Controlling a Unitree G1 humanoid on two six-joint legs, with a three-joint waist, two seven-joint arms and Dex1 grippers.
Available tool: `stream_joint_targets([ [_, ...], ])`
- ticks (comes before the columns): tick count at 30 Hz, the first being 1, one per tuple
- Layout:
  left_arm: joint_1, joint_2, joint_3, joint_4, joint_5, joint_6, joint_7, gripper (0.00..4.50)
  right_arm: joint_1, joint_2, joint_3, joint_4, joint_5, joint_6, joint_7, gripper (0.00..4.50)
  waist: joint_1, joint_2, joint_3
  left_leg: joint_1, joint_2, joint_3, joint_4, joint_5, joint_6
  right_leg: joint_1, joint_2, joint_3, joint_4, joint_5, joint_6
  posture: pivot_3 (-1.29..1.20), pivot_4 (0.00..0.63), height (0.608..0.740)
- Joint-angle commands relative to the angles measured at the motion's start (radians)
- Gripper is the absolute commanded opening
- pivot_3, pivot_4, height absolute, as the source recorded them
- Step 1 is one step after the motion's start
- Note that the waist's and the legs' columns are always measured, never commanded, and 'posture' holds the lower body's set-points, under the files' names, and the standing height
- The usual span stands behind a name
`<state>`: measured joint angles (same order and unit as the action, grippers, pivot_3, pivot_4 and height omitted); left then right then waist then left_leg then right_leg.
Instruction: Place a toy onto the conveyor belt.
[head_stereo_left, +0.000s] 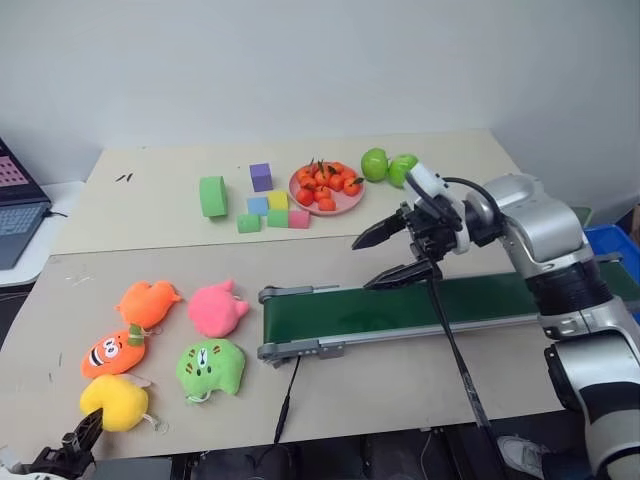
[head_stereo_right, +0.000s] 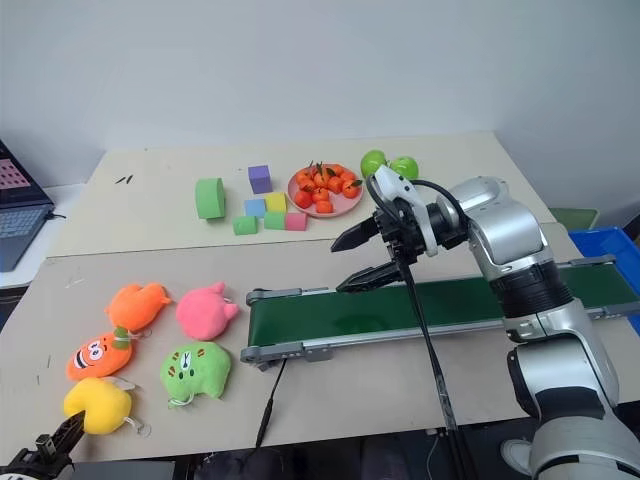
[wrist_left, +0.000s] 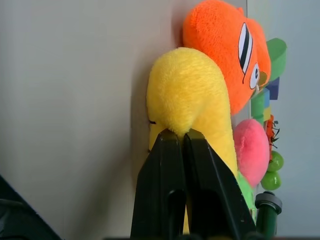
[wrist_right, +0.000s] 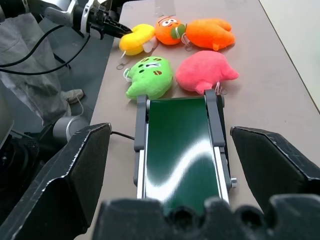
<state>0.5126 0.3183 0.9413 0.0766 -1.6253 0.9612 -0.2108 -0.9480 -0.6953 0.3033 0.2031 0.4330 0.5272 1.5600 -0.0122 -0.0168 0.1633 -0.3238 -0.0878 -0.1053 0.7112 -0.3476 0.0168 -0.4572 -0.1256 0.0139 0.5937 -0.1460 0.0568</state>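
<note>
Two black fingers of the left gripper (wrist_left: 184, 137) are pressed together, their tips pinching the near edge of the yellow toy (head_stereo_left: 115, 402) at the table's (head_stereo_left: 420, 385) near left corner. From the head views the toy lies with its long axis roughly across the table, its notched, curved end turned toward the gripper and its cord loop (head_stereo_left: 158, 424) trailing off the opposite side. It sits just in front of the orange plush with a face (head_stereo_left: 110, 354), touching or nearly touching it, with the green plush (head_stereo_left: 211, 367) beside it toward the conveyor belt (head_stereo_left: 420, 305). The toy is well apart from the belt's near roller end. Above the belt, the right gripper (head_stereo_left: 393, 255) hangs with its fingers spread wide, holding nothing.
</note>
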Motion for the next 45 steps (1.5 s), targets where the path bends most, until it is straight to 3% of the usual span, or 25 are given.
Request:
stream_joint_targets([
  [1,0.038,-0.003,0.023,-0.101,-0.120,0.005,-0.034,0.03,-0.007,-0.002,-0.034,-0.027,-0.002,-0.012,0.013,4.50,-0.001,-0.001,0.001,0.000,0.000,0.000,0.000,0.000,0.000,0.000,0.000,0.000,0.000,0.000,0.000,0.00,0.150,0.740],
  [7,0.090,0.015,-0.028,-0.233,-0.238,0.007,-0.019,0.03,-0.013,0.009,-0.027,-0.010,-0.019,-0.026,0.022,4.50,-0.005,-0.002,0.001,0.000,0.000,0.001,0.000,-0.001,-0.001,-0.001,0.000,0.000,-0.001,0.000,0.000,0.00,0.150,0.740],
  [11,0.049,0.071,-0.037,-0.329,-0.157,-0.068,-0.031,0.03,-0.023,0.020,-0.026,0.002,-0.027,-0.032,0.025,4.50,-0.002,-0.002,0.001,0.000,0.001,0.001,0.000,-0.001,-0.001,-0.001,0.001,0.000,0.000,0.000,0.000,0.00,0.150,0.740],
  [17,-0.119,0.200,-0.172,-0.552,0.266,-0.255,-0.125,0.03,-0.022,0.025,-0.028,0.008,-0.032,-0.040,0.028,4.50,0.001,-0.002,0.001,0.000,0.000,0.002,0.000,0.000,-0.003,0.000,0.001,0.000,-0.001,0.001,-0.001,0.00,0.150,0.740],
  [19,-0.208,0.235,-0.243,-0.633,0.332,-0.284,-0.119,0.03,-0.016,0.023,-0.032,0.005,-0.033,-0.039,0.025,4.50,-0.004,-0.002,0.001,0.000,0.001,0.002,0.000,0.000,-0.002,0.000,0.001,0.000,-0.001,0.001,-0.001,0.00,0.150,0.740],
  [23,-0.286,0.365,-0.476,-0.752,0.618,-0.284,-0.115,0.03,0.001,0.011,-0.038,-0.011,-0.031,-0.033,0.021,4.50,-0.002,-0.003,0.001,-0.003,0.001,0.003,0.000,0.000,-0.002,-0.003,0.002,0.000,-0.002,0.001,-0.001,0.00,0.150,0.740],
  [25,-0.269,0.499,-0.700,-0.742,1.002,-0.435,-0.137,0.03,0.012,0.005,-0.042,-0.024,-0.029,-0.025,0.013,4.50,-0.007,-0.002,0.001,-0.004,0.001,0.003,-0.001,-0.001,-0.001,-0.003,0.002,0.000,-0.001,0.001,-0.001,0.00,0.150,0.740],
  [28,-0.303,0.577,-0.851,-0.679,1.401,-0.676,-0.092,0.03,0.030,-0.009,-0.048,-0.039,-0.032,-0.018,0.004,4.50,-0.011,-0.001,0.001,-0.004,0.000,0.008,-0.007,-0.001,0.000,-0.005,0.003,0.002,-0.004,0.001,-0.001,0.00,0.150,0.740],
  [35,-0.310,0.613,-0.891,-0.574,1.900,-1.011,0.025,0.03,0.043,-0.019,-0.053,-0.051,-0.032,-0.015,-0.005,4.50,-0.003,-0.001,0.002,-0.015,0.003,0.008,-0.010,0.000,-0.002,-0.018,0.005,-0.001,-0.008,0.002,-0.004,0.00,0.150,0.740],
  [45,-0.323,0.567,-0.854,-0.558,2.273,-1.281,0.184,0.03,0.053,-0.025,-0.058,-0.064,-0.033,-0.007,-0.021,4.50,0.000,-0.001,0.002,-0.016,0.002,0.008,-0.010,-0.001,0.000,-0.018,0.003,-0.002,-0.008,0.003,-0.003,0.00,0.150,0.740],
])
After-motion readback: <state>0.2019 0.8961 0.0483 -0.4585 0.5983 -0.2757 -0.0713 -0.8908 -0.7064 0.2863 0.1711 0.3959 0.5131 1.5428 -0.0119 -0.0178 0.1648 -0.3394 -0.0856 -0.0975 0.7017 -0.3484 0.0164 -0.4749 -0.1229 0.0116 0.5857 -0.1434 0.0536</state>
